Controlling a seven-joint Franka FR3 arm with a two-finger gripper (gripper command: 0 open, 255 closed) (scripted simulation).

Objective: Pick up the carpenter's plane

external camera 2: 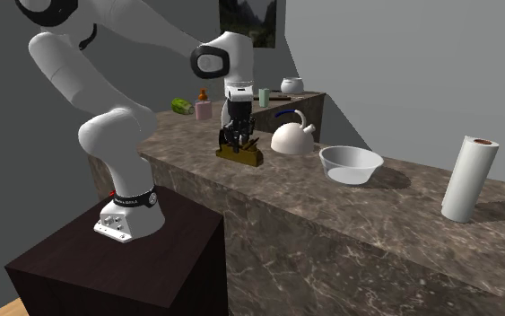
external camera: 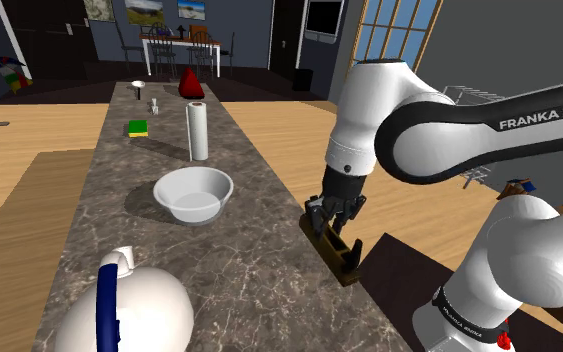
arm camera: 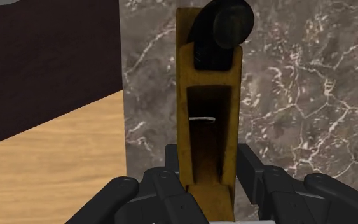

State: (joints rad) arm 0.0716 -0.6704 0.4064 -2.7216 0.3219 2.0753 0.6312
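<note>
The carpenter's plane [external camera: 335, 250] is a long yellow-brown block with a black knob at its far end. It is held a little above the marble counter [external camera: 119, 215] near the edge nearest the stand. My black gripper [external camera: 331, 222] holds it from above. In the wrist view the two fingers [arm camera: 171, 167] press against both long sides of the plane [arm camera: 212, 95] near its rear end, so the gripper [arm camera: 210, 175] is shut on it. In the second exterior view the plane [external camera 2: 241, 155] is a little above the counter under the gripper [external camera 2: 238, 140].
A white bowl [external camera: 194, 193] and a white kettle with a blue handle [external camera: 129, 305] stand close by on the counter. A paper towel roll [external camera: 198, 131] and a green sponge [external camera: 137, 127] lie further along. The dark stand [external camera: 399, 275] adjoins the counter edge.
</note>
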